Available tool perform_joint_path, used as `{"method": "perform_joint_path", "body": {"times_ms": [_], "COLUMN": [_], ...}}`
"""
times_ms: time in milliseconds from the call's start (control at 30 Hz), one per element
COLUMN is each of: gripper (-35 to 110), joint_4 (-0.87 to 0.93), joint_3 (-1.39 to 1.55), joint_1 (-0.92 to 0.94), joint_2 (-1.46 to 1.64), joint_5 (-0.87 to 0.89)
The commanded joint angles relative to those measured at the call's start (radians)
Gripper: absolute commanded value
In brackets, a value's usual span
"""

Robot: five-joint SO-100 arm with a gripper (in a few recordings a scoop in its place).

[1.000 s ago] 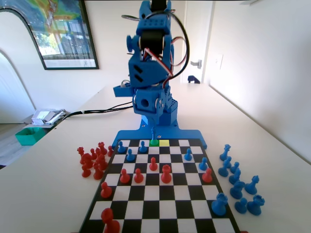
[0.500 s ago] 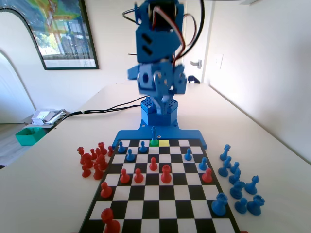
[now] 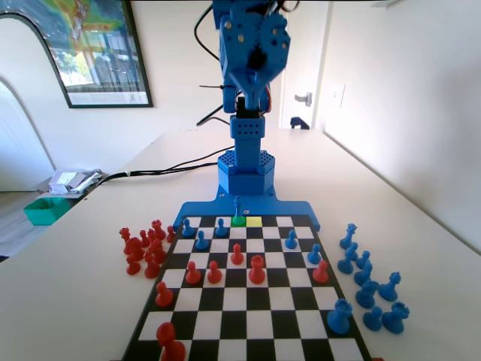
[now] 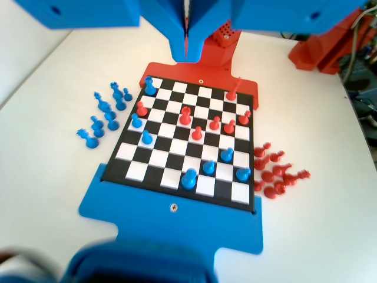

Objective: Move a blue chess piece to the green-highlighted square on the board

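— Where's the blue piece (image 3: 238, 206)?

— In the fixed view it stands upright on the green square (image 3: 238, 221), in the board's (image 3: 225, 331) far row, right in front of the arm's base. A yellow square (image 3: 255, 221) sits just to the right of it.

— And the claw (image 4: 187, 52)?

— Raised well above the board. In the wrist view its two jaws hang from the top edge pressed together, with only a thin seam between them and nothing in them.

— What else is out?

— Blue pawns (image 3: 201, 241) and red pieces (image 3: 257, 268) scattered over the squares. On the tabletop (image 3: 421, 226), red pieces (image 3: 143, 248) cluster left of the board and blue ones (image 3: 368, 278) right of it (fixed view sides).
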Motion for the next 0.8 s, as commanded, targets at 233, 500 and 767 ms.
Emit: {"method": "perform_joint_path", "body": {"times_ms": [233,500,767], "gripper": [1,1,1], "joint_4": [0.055,-0.043,-0.081], "joint_3": [0.018,0.106,0.120], "joint_1": [-0.017,0.000,0.018], "joint_2": [0.253,0.357,0.428], "joint_5": [0.020,0.017,0.017]}}
